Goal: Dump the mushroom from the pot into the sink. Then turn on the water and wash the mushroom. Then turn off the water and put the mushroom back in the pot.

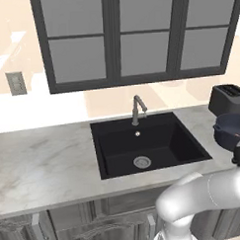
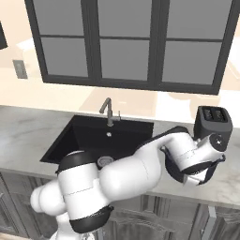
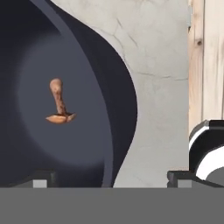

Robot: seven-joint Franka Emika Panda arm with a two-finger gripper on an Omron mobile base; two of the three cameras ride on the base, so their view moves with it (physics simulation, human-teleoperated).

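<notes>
Mushroom: tiny, pale tan cap, reddish-brown stem.
Place: on the floor of the dark blue pot, right of the sink.
Gripper: jaws wide apart, straddling the pot's rim, holding nothing; mushroom inside, beyond one fingertip.

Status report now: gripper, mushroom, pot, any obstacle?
Gripper open, above the pot rim, holding nothing. Mushroom lies inside the pot. Toaster stands just behind the pot. Sink has nothing in it.
</notes>
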